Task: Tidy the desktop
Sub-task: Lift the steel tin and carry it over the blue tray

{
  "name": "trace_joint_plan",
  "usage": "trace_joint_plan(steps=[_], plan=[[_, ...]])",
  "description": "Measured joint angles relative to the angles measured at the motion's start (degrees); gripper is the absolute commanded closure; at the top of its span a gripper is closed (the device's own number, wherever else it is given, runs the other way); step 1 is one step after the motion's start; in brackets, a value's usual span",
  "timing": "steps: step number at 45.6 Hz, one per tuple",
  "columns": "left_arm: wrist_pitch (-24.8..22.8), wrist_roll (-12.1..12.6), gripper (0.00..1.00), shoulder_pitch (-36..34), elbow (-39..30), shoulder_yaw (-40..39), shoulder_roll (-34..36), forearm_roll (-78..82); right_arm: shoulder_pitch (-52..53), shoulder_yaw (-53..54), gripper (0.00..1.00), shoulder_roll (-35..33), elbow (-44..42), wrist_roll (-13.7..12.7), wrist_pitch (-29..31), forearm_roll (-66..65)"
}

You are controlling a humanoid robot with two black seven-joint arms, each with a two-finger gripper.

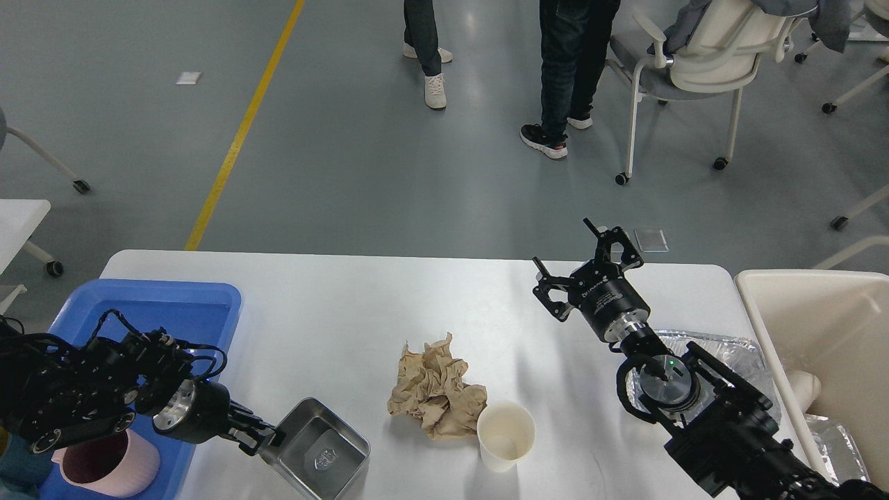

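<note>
On the white desktop point(361, 305) lie a crumpled brown paper point(435, 389) and a white paper cup point(505, 434) at the front middle. My left gripper point(267, 437) is shut on the left rim of a small steel tray point(316, 451), which is tilted and lifted off the front of the desktop. My right gripper point(589, 262) stands open above the desktop's far right with nothing between its fingers.
A blue bin point(160, 305) at the left edge holds a pink cup point(107, 462). A cream-coloured bin point(812, 312) stands at the right, with a foil tray point(736, 354) beside it under my right arm. People and chairs stand beyond the table.
</note>
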Motion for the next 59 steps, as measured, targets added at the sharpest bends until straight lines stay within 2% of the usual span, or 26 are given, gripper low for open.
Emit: trace_joint_plan(steps=[22, 32, 39, 59], plan=[[0.5, -2.7, 1.0, -0.4, -0.7, -0.4, 3.5, 1.9, 0.3, 0.0, 0.0, 0.2, 0.1, 0.0, -0.1, 0.0], [0.5, -3.4, 1.0, -4.4, -4.7, -1.9, 10.5, 2.1, 0.3, 0.0, 0.0, 0.1, -0.1, 0.0, -0.2, 0.0], [0.1, -3.5, 0.99, -6.6, -7.3, -6.5, 16.7, 1.8, 0.3, 0.0, 0.0, 0.2, -0.1, 0.0, -0.3, 0.0], [0.7, -3.7, 0.99, -5.3, -9.7, -15.4, 32.6, 0.0, 0.8, 0.0, 0.0, 0.0, 0.1, 0.0, -0.3, 0.0]])
